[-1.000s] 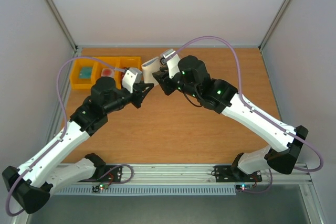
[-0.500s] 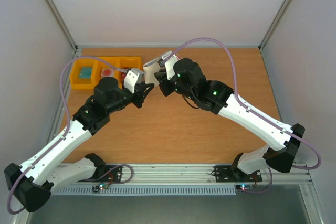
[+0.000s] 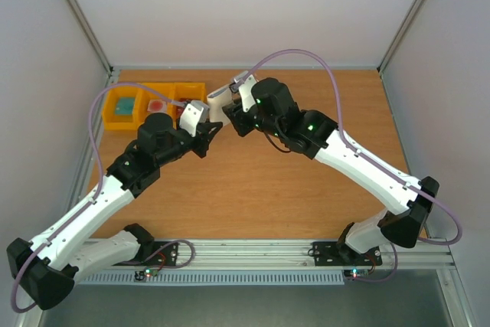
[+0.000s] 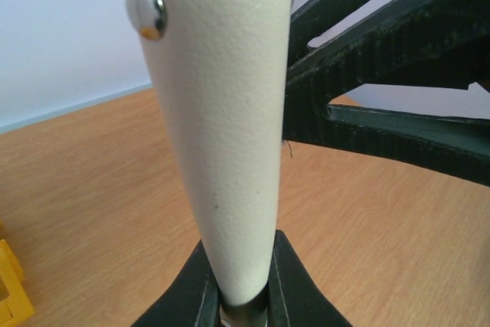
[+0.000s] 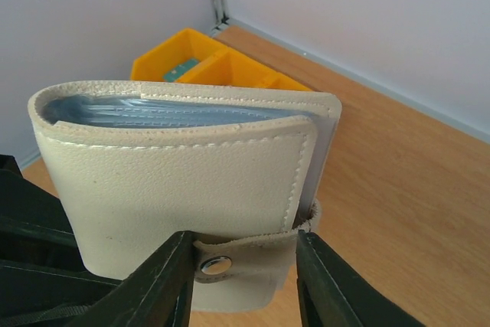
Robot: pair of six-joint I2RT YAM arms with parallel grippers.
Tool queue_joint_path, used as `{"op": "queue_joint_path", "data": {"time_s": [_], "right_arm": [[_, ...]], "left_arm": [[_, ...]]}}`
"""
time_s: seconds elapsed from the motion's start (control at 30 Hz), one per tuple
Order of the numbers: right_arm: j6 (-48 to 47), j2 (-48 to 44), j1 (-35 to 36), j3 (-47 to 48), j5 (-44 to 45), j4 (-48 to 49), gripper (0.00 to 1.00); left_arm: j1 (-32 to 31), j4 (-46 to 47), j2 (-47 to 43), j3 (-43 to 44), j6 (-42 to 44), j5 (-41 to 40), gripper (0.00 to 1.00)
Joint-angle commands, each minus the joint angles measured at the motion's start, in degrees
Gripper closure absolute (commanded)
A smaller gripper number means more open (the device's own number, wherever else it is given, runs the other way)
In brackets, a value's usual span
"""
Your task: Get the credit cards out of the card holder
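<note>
card holder (image 5: 176,181): held in the air above the back left of the counter (image 3: 253,189), between the two arms and near the yellow bins (image 3: 121,123). It is folded almost shut with the cream cover outward, and the blue-grey pockets show only along its top edge.
credit cards: none pokes out of the pockets, and I cannot tell how many sit inside.
snap tab (image 5: 230,266): lies wrapped round the edge onto the front cover and seems still snapped shut. A stud (image 4: 145,9) shows on the cover in the left wrist view.
left fingers (image 4: 184,300): narrow, pinched on the lower end of the folded holder, both covers together.
right fingers (image 5: 157,285): half spread, one on each side of the snap tab and close against its edges. I cannot tell whether they actually press it.
step in hand: most likely gripping the snap tab to pull it undone.
doing it well: leave the left pinch firm as the anchor. The right fingers should take only the tab, never both covers at once, and pull it undone. Then swing the front cover away in an arc about the spine, slowly and without twisting, then go for a card's edge rather than the clear pocket.
risk: the smooth cover may slip, and the two sets of fingers work very close together and could knock each other.
</note>
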Motion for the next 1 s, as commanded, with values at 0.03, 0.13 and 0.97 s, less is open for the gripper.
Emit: {"op": "queue_joint_path", "data": {"time_s": [0.03,0.13,0.97], "right_arm": [[-0.5,2.38,-0.18,0.37,-2.88,-4.27,0.59],[-0.9,2.67,-0.22,0.52,-3.1,-4.75,0.59],[-2.73,-9.71,-15.34,-11.96,-6.1,-5.25,0.98]], "left_arm": [[-0.84,8.71,-1.68,0.55,2.5,3.22,1.0],[-0.87,8.96,-1.59,0.39,2.18,3.81,1.0],[-0.87,6.59,-3.21,-0.51,1.92,2.62,1.0]]}}
